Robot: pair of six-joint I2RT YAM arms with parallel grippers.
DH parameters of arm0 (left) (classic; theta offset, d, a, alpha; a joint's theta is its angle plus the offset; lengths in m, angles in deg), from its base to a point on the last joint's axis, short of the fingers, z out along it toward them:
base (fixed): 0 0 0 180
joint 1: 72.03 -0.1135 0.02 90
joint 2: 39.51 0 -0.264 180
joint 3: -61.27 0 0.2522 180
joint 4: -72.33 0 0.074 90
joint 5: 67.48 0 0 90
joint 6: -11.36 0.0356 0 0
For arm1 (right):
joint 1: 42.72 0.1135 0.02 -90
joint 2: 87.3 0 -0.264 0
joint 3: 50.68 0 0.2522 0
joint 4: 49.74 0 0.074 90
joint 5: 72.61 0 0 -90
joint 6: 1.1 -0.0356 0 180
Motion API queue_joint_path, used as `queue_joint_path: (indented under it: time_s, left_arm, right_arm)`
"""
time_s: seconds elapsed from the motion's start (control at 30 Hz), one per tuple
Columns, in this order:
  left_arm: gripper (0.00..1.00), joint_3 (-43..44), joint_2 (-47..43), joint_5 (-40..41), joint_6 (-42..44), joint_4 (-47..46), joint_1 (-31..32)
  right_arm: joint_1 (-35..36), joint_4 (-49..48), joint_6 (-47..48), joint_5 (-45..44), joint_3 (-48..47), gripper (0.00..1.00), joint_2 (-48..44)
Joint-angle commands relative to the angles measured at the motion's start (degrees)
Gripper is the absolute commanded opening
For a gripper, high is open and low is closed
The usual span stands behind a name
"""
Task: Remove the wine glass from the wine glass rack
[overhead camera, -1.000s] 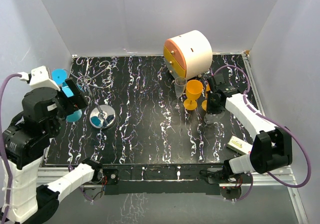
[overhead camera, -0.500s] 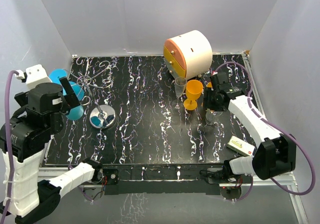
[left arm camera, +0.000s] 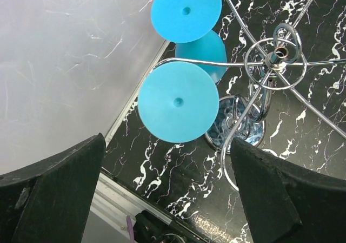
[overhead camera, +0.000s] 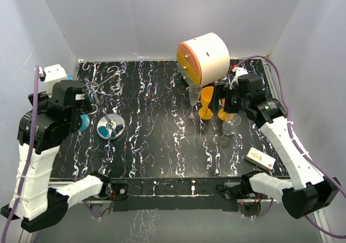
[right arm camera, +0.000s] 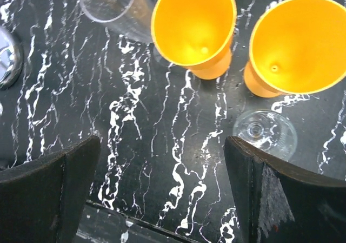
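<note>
The wine glass rack (overhead camera: 111, 128) is a chrome wire stand with a round shiny base at the table's left; its hub (left arm camera: 275, 53) and curled arms show in the left wrist view. Three blue wine glasses (left arm camera: 178, 103) (left arm camera: 186, 11) hang upside down from its arms. My left gripper (left arm camera: 167, 199) is open just in front of them and holds nothing; from above it (overhead camera: 85, 103) sits beside the rack's left arms. My right gripper (right arm camera: 162, 194) is open over bare table. A clear wine glass (right arm camera: 265, 132) stands upright by its right finger.
Two orange goblets (right arm camera: 193, 26) (right arm camera: 297, 43) and a clear flute (right arm camera: 108, 2) stand just beyond the right gripper. A round white-and-orange drawer cabinet (overhead camera: 204, 56) is at the back. A small white box (overhead camera: 261, 157) lies near the front right edge.
My right gripper has opened, let go of the clear wine glass and lifted away; the glass now stands on the table. My left gripper has turned a little but stays at the rack's left side.
</note>
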Motion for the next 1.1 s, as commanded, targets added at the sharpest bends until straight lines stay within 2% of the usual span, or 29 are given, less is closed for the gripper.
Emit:
queue_joint_path:
  time_s: [0.0,0.27,0.5,0.7,0.83,1.07]
  left_arm:
    - [0.99,0.6,2.4,1.1,-0.5,-1.2,0.3]
    - [0.99,-0.3,5.4,2.0,-0.9,-2.2,0.3]
    - [0.99,-1.9,4.5,3.0,-1.5,-2.3,0.2]
    - [0.99,-2.4,5.7,-1.3,0.2,-7.4,0.0]
    - [0.99,0.6,7.8,-4.3,2.2,-11.2,-1.5]
    - [0.99,6.7,11.2,-13.5,8.2,-17.1,-8.8]
  right_arm:
    - [1.4,-4.7,1.7,4.7,-1.4,0.98,-3.0]
    - [1.9,-6.1,1.8,5.9,-0.4,0.98,-5.1]
    - [2.1,-6.3,1.7,6.4,-0.1,0.98,-5.5]
    - [2.4,-7.0,1.7,6.5,0.7,0.98,-5.9]
    - [3.2,-7.1,1.8,5.6,1.3,0.98,-6.2]
    - [4.4,-7.2,2.2,4.1,2.0,0.98,-7.2]
